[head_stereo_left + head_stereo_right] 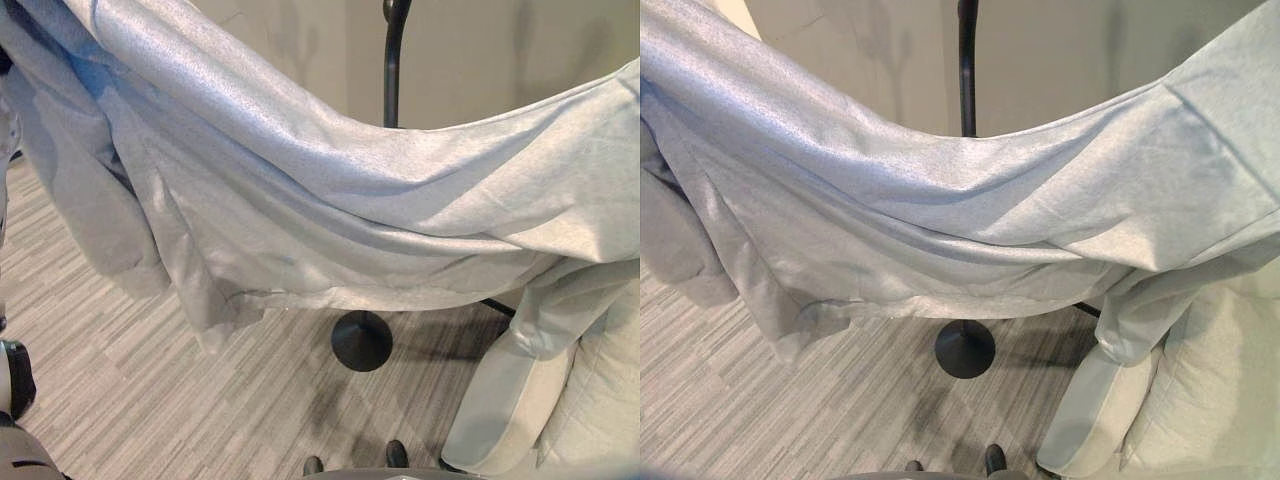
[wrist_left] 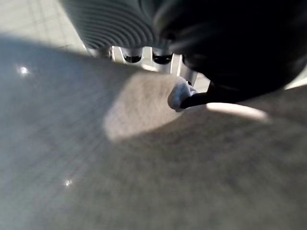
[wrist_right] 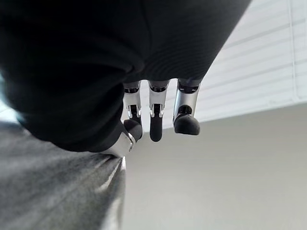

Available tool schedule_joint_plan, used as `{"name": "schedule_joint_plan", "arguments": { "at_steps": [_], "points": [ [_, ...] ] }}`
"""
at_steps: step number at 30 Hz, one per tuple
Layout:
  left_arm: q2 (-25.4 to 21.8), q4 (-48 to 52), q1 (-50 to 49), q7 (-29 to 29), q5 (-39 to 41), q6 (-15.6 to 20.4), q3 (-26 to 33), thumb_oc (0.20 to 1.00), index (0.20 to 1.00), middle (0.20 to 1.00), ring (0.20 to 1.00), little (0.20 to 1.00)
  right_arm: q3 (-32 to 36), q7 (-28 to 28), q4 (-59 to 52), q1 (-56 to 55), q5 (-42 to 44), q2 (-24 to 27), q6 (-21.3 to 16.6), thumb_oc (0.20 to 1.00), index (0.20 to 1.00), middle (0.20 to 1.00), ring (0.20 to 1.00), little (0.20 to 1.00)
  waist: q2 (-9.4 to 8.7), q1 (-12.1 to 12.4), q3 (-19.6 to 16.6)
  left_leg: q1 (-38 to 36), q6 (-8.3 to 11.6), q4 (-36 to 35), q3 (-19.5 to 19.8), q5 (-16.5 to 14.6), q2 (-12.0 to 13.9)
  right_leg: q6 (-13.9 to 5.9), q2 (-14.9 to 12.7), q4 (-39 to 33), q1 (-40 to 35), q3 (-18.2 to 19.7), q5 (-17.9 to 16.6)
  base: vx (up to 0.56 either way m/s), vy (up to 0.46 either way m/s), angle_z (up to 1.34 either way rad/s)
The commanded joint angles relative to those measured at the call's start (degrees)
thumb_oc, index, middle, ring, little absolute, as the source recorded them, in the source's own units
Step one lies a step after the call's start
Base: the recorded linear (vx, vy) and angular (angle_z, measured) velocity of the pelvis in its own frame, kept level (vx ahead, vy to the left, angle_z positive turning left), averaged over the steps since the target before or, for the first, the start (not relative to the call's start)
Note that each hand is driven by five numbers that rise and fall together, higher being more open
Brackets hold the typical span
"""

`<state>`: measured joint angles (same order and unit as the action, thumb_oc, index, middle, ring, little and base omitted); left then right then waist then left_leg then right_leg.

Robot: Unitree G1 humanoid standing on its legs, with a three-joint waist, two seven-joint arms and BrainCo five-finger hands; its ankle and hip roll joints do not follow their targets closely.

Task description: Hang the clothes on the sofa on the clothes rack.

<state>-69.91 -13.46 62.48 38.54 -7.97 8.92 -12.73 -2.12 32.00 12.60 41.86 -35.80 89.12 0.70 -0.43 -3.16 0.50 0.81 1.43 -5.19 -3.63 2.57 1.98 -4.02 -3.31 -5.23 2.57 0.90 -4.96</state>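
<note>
A large light-grey garment [image 1: 330, 190] hangs stretched wide across the eye views, sagging in the middle with a sleeve trailing down at the left. In the left wrist view my left hand [image 2: 180, 95] presses its thumb onto the cloth [image 2: 144, 167], its fingers running behind the fabric. My right hand [image 3: 153, 120] has its fingers curled, the cloth [image 3: 57, 191] bunched under its thumb side. Behind the garment stands the black pole of the clothes rack [image 1: 391, 70] on a round base [image 1: 361, 340].
A pale sofa [image 1: 590, 400] with a rounded arm sits at the lower right, touching the garment's right end. Striped grey carpet [image 1: 150, 400] covers the floor around the rack base. A beige wall [image 1: 1070, 50] is behind the rack.
</note>
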Motion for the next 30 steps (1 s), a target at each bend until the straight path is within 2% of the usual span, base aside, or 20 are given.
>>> {"name": "schedule_joint_plan", "arguments": {
  "at_steps": [1, 2, 3, 4, 5, 7, 8, 9, 10, 12, 15, 18, 20, 23, 24, 27, 30],
  "points": [
    [-3.7, -7.6, 16.4, 1.5, -0.1, -0.9, -11.5, 0.200, 0.200, 0.200, 0.200, 0.200, -7.6, 0.1, 4.6, 11.8, 4.4, 6.0, 1.3, 0.200, 0.200, 0.200, 0.200, 0.200, -4.25, 3.2, -5.3, -3.6, 3.30, 0.2, -3.0, -5.1, 1.4, -7.35, -2.8, 0.2, -3.4, -1.5, 3.1, 0.00, 0.000, 0.00],
    [-3.5, -8.8, 19.0, 1.6, 0.2, -0.7, -14.1, 0.200, 0.200, 0.200, 0.200, 0.200, -10.3, 0.2, 5.6, 14.5, 4.5, 5.6, 1.2, 0.200, 0.200, 0.200, 0.200, 0.200, -4.67, 3.2, -5.3, -3.6, 3.31, 0.2, -3.1, -5.1, 1.4, -7.35, -2.8, 0.2, -3.4, -1.4, 3.1, 0.00, 0.000, 0.00],
    [-2.9, -14.8, 28.0, 1.4, 1.9, -0.9, -23.3, 0.200, 0.200, 0.200, 0.200, 0.200, -21.2, 0.0, 10.2, 25.5, 5.7, 4.1, 1.3, 0.200, 0.200, 0.200, 0.200, 0.200, -6.18, 2.8, -5.6, -3.4, 3.46, 0.2, -3.3, -4.7, 1.4, -7.36, -2.8, 0.2, -3.0, -1.2, 2.9, 0.00, 0.000, 0.00],
    [-2.8, -21.1, 34.6, 1.1, 4.1, -0.8, -30.3, 0.200, 0.200, 0.200, 0.200, 0.200, -39.8, -0.2, 17.3, 44.1, 7.0, -0.3, 1.5, 0.200, 0.200, 0.200, 0.200, 0.200, -6.45, 1.0, -6.2, -3.2, 3.62, 0.2, -3.5, -4.5, 1.4, -7.45, -2.9, 0.2, -2.7, -0.9, 2.7, 0.02, -0.013, -0.05],
    [-2.1, -27.6, 37.7, 0.0, 6.7, -0.9, -32.9, 0.200, 0.200, 0.200, 0.200, 0.200, -60.6, -0.9, 27.4, 64.5, 9.7, -6.2, 1.2, 0.200, 0.200, 0.200, 0.200, 0.200, -4.67, -0.3, -6.5, -3.1, 3.78, 0.2, -3.4, -4.4, 1.3, -7.54, -2.9, 0.2, -2.5, -1.0, 2.7, 0.04, -0.017, 0.00],
    [1.7, -38.3, 43.4, -2.7, 10.9, -0.6, -37.5, 0.200, 0.200, 0.200, 0.200, 0.200, -76.7, -3.3, 41.8, 78.3, 13.5, -14.4, 0.9, 0.200, 0.200, 0.200, 0.200, 0.200, -2.54, -0.4, -6.0, -3.3, 4.27, 0.2, -3.3, -4.1, 1.5, -7.69, -2.8, 0.2, -2.7, -1.2, 2.3, 0.03, -0.019, 0.09],
    [5.5, -47.3, 50.5, -5.3, 13.9, -1.3, -44.4, 0.200, 0.200, 0.200, 0.200, 0.200, -78.1, -5.7, 52.2, 78.8, 14.5, -20.0, 1.4, 0.200, 0.200, 0.200, 0.200, 0.200, -2.98, -0.9, -5.8, -2.9, 4.70, 0.2, -3.4, -3.7, 1.6, -7.80, -2.5, 0.2, -2.3, -1.0, 1.9, 0.02, -0.027, 0.08],
    [8.1, -51.8, 53.1, -6.8, 15.8, -2.0, -46.5, 0.200, 0.200, 0.200, 0.200, 0.200, -78.1, -7.3, 56.5, 78.7, 15.4, -22.8, 1.8, 0.200, 0.200, 0.200, 0.200, 0.200, -3.29, -1.0, -5.6, -2.6, 4.86, 0.2, -3.4, -3.5, 1.7, -7.80, -2.5, 0.2, -1.9, -1.0, 1.9, 0.00, 0.000, 0.00],
    [8.3, -52.3, 53.7, -7.0, 16.0, -1.8, -47.1, 0.200, 0.200, 0.200, 0.200, 0.200, -78.1, -7.2, 56.8, 78.8, 15.5, -23.0, 1.7, 0.200, 0.200, 0.200, 0.200, 0.200, -3.41, -1.0, -5.6, -2.5, 4.87, 0.2, -3.4, -3.5, 1.7, -7.80, -2.5, 0.2, -1.8, -0.9, 1.9, 0.01, -0.018, -0.09],
    [11.6, -56.6, 56.3, -9.0, 17.8, -2.8, -48.8, 0.200, 0.200, 0.200, 0.200, 0.200, -78.1, -8.7, 61.3, 78.8, 15.7, -26.6, 3.2, 0.200, 0.200, 0.200, 0.200, 0.200, -3.47, -1.1, -5.4, -1.6, 5.02, 0.2, -3.3, -3.2, 1.7, -7.81, -2.4, 0.2, -1.0, -0.8, 1.6, 0.00, -0.006, -0.03],
    [16.0, -59.6, 57.6, -10.4, 18.8, -4.0, -48.8, 0.200, 0.200, 0.200, 0.200, 0.200, -78.1, -9.8, 65.5, 79.5, 16.0, -31.5, 4.9, 0.200, 0.200, 0.200, 0.200, 0.200, -2.66, -0.9, -3.3, 1.5, 5.14, 0.2, -2.9, -2.3, 1.7, -7.61, -2.3, 0.2, 2.1, -0.3, 0.6, -0.10, -0.023, -0.04],
    [19.1, -59.6, 56.2, -11.7, 16.0, -3.7, -49.1, 0.200, 0.200, 0.200, 0.200, 0.200, -78.1, -10.5, 67.0, 77.2, 14.9, -33.0, 5.3, 0.200, 0.200, 0.200, 0.200, 0.200, -1.43, -0.8, -0.1, 6.8, 4.78, 0.2, -1.7, -0.6, 1.5, -7.14, -1.9, 0.2, 7.4, 1.0, -0.9, -0.21, -0.020, 0.03],
    [23.4, -59.0, 52.6, -12.7, 13.1, -3.1, -47.3, 0.200, 0.200, 0.200, 0.200, 0.200, -78.1, -10.9, 67.5, 73.8, 14.0, -33.6, 4.6, 0.200, 0.200, 0.200, 0.200, 0.200, -0.31, -0.6, 2.8, 9.6, 4.38, 0.2, -0.6, 0.5, 1.1, -6.85, -1.7, 0.2, 10.0, 1.6, -1.5, -0.12, -0.006, 0.03],
    [26.9, -59.4, 50.7, -13.7, 10.4, -2.9, -46.8, 0.200, 0.200, 0.200, 0.200, 0.200, -76.4, -11.5, 68.4, 70.1, 13.2, -34.7, 4.2, 0.200, 0.200, 0.200, 0.200, 0.200, 0.09, -0.9, 5.7, 11.8, 4.31, 0.2, 0.1, 1.4, 0.9, -6.64, -1.4, 0.2, 12.2, 2.5, -1.9, -0.06, -0.011, -0.02],
    [27.0, -59.4, 50.7, -13.7, 10.4, -2.9, -46.9, 0.200, 0.200, 0.200, 0.200, 0.200, -76.3, -11.5, 68.4, 70.0, 13.2, -34.7, 4.2, 0.200, 0.200, 0.200, 0.200, 0.200, 0.05, -0.9, 5.6, 11.8, 4.31, 0.2, 0.0, 1.4, 0.9, -6.64, -1.4, 0.2, 12.3, 2.5, -2.0, -0.04, -0.021, -0.12],
    [28.7, -59.8, 50.5, -13.9, 9.6, -3.0, -46.4, 0.200, 0.200, 0.200, 0.200, 0.200, -75.3, -11.3, 68.3, 68.6, 13.4, -35.4, 3.9, 0.200, 0.200, 0.200, 0.200, 0.200, 0.53, -1.5, 8.4, 14.5, 4.34, 0.2, 0.5, 2.6, 0.6, -6.62, -1.3, 0.2, 14.9, 3.3, -2.7, -0.05, -0.014, -0.15],
    [28.1, -60.3, 49.6, -14.4, 9.4, -2.7, -46.1, 0.200, 0.200, 0.200, 0.200, 0.200, -74.4, -11.1, 68.3, 67.5, 13.5, -35.6, 3.6, 0.200, 0.200, 0.200, 0.200, 0.200, 1.10, -1.6, 9.6, 15.8, 4.37, 0.2, 0.7, 2.9, 0.4, -6.63, -1.1, 0.2, 16.3, 4.0, -3.0, -0.03, -0.020, -0.15]
  ]
}}
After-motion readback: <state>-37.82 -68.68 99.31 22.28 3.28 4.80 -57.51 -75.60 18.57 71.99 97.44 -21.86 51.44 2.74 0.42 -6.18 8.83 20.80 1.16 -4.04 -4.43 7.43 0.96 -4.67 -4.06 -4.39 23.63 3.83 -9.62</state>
